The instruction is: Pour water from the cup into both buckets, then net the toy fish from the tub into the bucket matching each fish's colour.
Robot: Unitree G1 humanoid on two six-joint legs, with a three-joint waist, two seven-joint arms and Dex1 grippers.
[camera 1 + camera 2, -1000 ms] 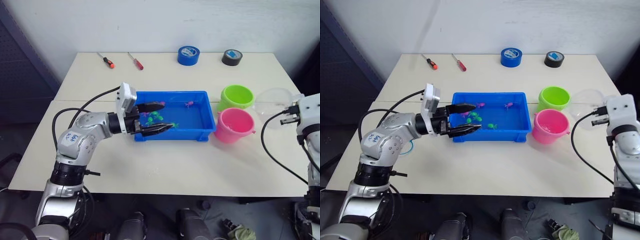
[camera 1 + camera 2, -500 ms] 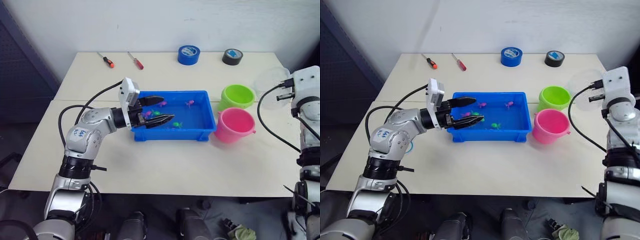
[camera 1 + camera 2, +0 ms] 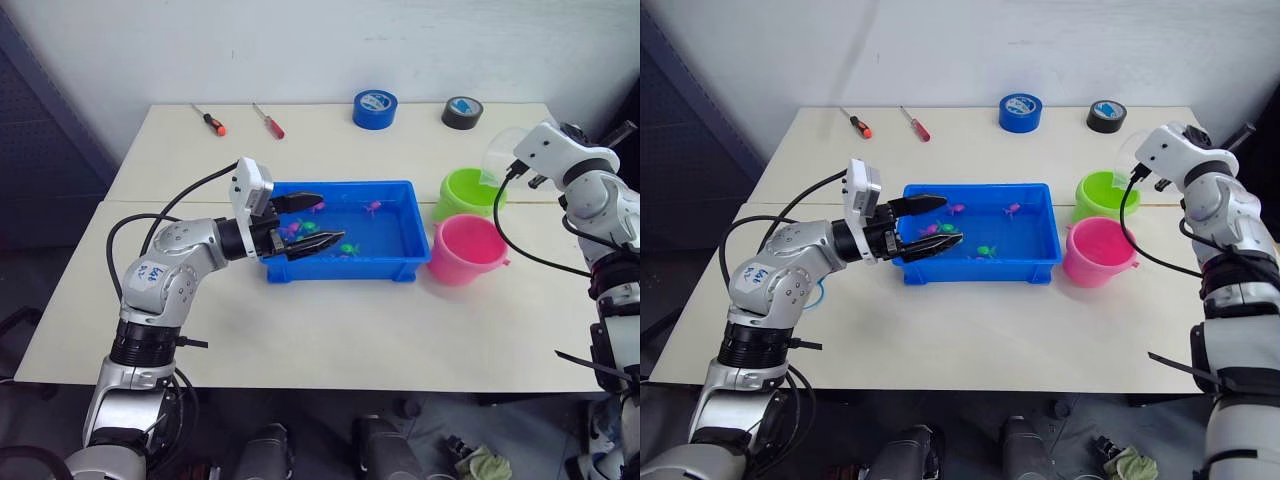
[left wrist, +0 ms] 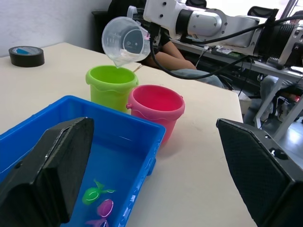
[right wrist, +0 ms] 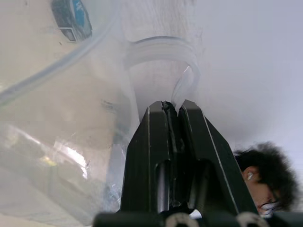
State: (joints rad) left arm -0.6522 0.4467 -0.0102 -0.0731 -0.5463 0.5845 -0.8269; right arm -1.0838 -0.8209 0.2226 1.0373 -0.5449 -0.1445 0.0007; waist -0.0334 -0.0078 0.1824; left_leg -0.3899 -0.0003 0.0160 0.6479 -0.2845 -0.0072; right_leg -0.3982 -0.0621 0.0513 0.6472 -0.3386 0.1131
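Observation:
My right gripper (image 5: pixel 171 109) is shut on the handle of the transparent cup (image 4: pixel 125 41). The cup hangs tilted, its pouring lip pointing down at the mouth of the lime green bucket (image 4: pixel 112 81). The pink bucket (image 4: pixel 156 105) stands against the green one, nearer to me. To their left lies the blue tub (image 3: pixel 403 268), holding water and several tiny fish, among them a green fish (image 3: pixel 347 248) and a pink fish (image 3: pixel 372 207). My left gripper (image 3: pixel 312 222) hovers open over the tub's left end, holding nothing.
Two screwdrivers (image 3: pixel 211 120) (image 3: pixel 268 120) lie at the table's far left. A blue tape roll (image 3: pixel 375 108) and a black tape roll (image 3: pixel 462 112) sit at the far edge. A person (image 5: pixel 265 175) sits beyond the table's right side.
My right arm has swung the cup from above the table's right part inward over the green bucket and tipped it. The left gripper has stayed open over the tub.

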